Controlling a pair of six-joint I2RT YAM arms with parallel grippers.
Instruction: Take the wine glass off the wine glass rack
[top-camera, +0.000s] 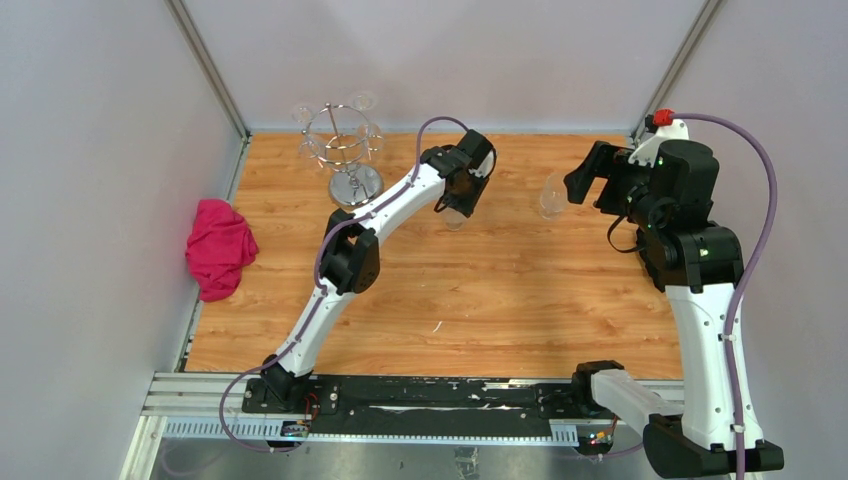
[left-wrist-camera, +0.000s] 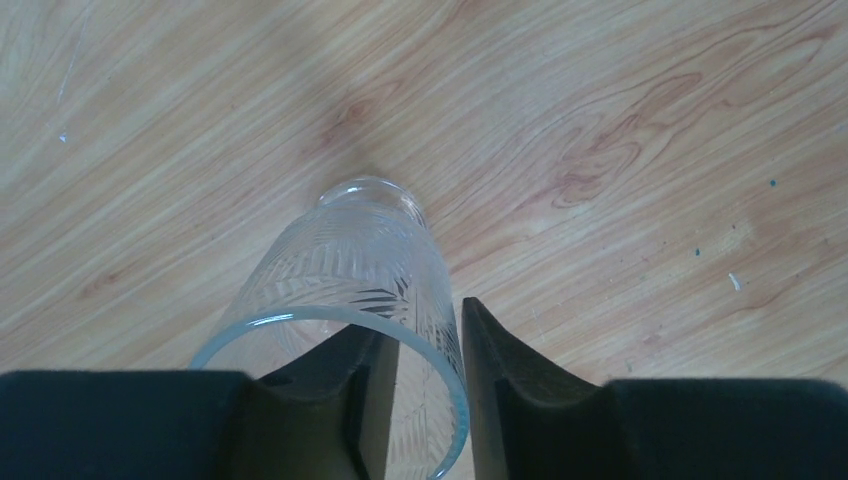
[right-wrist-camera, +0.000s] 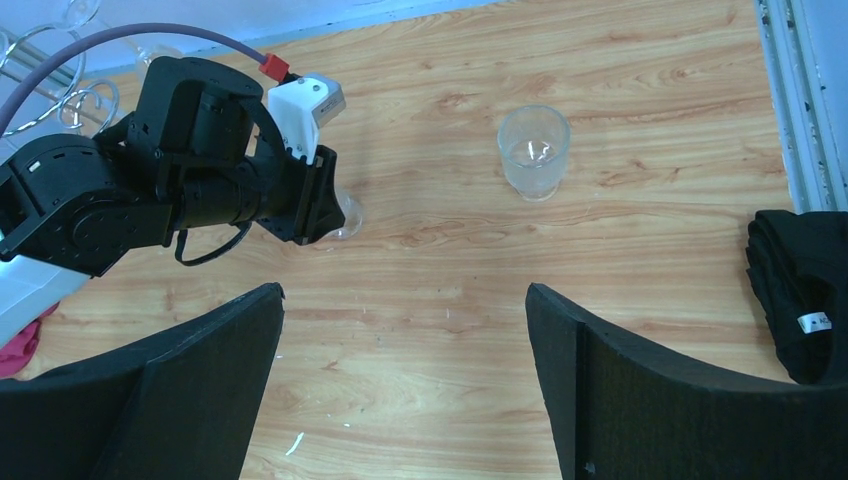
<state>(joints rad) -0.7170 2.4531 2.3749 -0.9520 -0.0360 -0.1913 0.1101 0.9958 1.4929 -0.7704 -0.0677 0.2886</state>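
The chrome wine glass rack stands at the table's back left with clear glasses still hanging from its top ring. A clear patterned wine glass stands upright on the wood right of the rack. My left gripper straddles its rim, one finger inside and one outside. The outer finger lies against the wall. A small gap shows between the inner finger and the wall, so the jaws are narrowly open. My right gripper is wide open and empty, above bare wood near a second glass.
The second clear glass stands at the back right, just left of my right wrist. A pink cloth lies at the left edge. A black object lies by the right wall. Walls close in the table on three sides.
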